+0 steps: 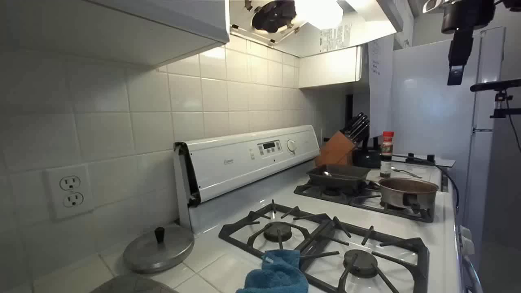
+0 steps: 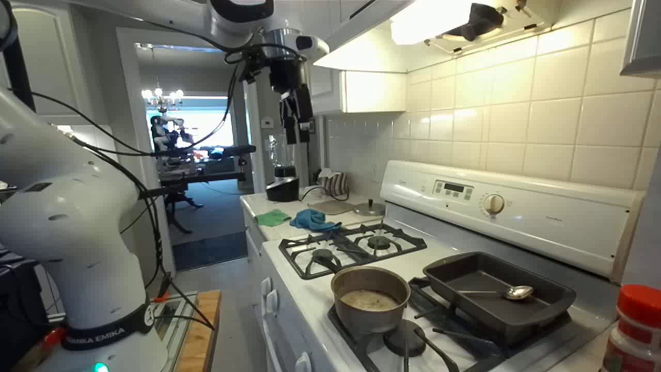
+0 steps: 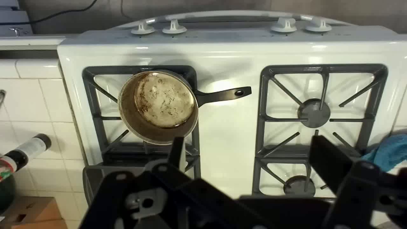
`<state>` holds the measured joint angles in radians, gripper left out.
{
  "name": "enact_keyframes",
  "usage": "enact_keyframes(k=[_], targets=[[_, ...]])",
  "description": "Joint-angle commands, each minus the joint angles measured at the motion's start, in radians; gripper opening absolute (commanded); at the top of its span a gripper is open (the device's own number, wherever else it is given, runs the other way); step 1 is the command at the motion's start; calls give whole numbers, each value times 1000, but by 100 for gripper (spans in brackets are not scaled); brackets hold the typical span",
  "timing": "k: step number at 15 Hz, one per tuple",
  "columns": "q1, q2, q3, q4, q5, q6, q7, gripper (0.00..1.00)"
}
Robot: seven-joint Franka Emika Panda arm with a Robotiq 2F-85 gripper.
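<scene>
My gripper [image 3: 248, 141] is open, with its fingers wide apart and nothing between them. It hangs above the stove, fingers pointing down, and also shows in both exterior views [image 2: 296, 135] [image 1: 456, 77]. It touches nothing. A metal saucepan [image 3: 128, 103] with a black handle and a little cloudy liquid stands on a front burner; it shows in both exterior views [image 2: 369, 315] [image 1: 401, 197]. A dark baking pan [image 2: 542, 314] with a silver spoon [image 2: 518, 293] in it sits on the burner behind. In the wrist view the gripper hides most of the baking pan.
A blue towel [image 1: 276, 274] and a green cloth [image 2: 272, 217] lie on the counter. A metal lid [image 1: 158, 250], a blender base [image 2: 283, 188], a red-capped bottle [image 1: 386, 154] and a knife block [image 1: 336, 148] stand around the stove [image 3: 229, 133]. The range hood [image 1: 366, 24] overhangs it.
</scene>
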<state>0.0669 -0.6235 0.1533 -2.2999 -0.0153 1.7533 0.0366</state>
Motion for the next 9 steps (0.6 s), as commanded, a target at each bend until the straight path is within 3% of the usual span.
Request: enact_keyframes(k=[1,6,9], targets=[[14,2,-10,2,-7,-2,7,100],[14,2,-10,2,-7,-2,7,100],[-35,-10,-32,-10,-46,33,55,100]])
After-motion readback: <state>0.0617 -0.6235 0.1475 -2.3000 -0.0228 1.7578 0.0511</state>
